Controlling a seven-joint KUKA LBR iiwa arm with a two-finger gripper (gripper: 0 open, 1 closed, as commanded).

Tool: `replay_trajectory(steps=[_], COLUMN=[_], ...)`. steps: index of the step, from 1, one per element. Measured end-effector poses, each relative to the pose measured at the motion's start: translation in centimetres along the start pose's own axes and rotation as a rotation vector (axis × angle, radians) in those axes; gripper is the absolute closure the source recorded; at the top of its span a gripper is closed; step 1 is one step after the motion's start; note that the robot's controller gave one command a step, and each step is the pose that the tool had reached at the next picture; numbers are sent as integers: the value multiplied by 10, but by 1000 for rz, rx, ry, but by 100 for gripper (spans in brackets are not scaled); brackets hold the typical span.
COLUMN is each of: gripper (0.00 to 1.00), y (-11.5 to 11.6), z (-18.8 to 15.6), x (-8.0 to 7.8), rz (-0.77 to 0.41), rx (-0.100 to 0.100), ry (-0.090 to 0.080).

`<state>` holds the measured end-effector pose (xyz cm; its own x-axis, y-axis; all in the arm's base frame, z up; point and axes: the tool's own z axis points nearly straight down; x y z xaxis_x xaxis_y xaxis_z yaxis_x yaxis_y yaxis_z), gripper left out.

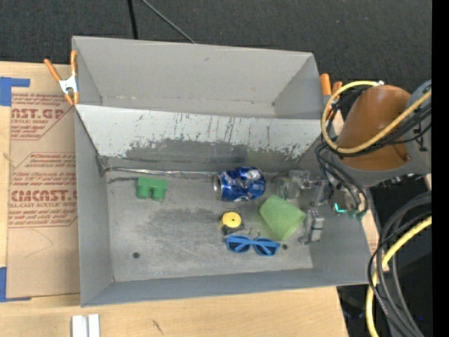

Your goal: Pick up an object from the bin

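Five loose things sat on the floor of the grey bin [189, 90] on my screen, most of them bunched toward the right.

Biggest first. The arm reached in from the right, and its gripper [313, 216] hung low at the right end of the floor. It was just beside the pale green cup-shaped thing [282, 217], maybe touching its right edge, though I couldn't say for sure. I couldn't tell how far the gripper was open either, because the metalwork ran together from up there. I saw nothing held in it.

Next in size, the crushed blue can [240, 184] lay at the foot of the back wall, just up and left of the cup. The blue sunglasses [252, 245] lay below the cup, nearly touching it. Well apart on the left was the small green block [151, 188]. Smallest of all, the yellow disc [231, 221] sat between the can and the sunglasses.

My read was that this was the approach step, with nothing lifted yet and the green cup the nearest candidate. The next move called for centring over that cup, closing on it, then lifting straight up, clear of the sunglasses.
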<state>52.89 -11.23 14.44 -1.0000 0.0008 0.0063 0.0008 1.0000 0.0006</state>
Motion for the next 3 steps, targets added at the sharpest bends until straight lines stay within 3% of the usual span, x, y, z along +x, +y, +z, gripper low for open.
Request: replay_trajectory(steps=[1,2,3], gripper=[0,100,100], y=[31,31,38], z=[68,67,67], x=[-4,-4,-19], rz=[-325,-325,-223], rx=[3,3,4], ry=[-25,-24,-9])
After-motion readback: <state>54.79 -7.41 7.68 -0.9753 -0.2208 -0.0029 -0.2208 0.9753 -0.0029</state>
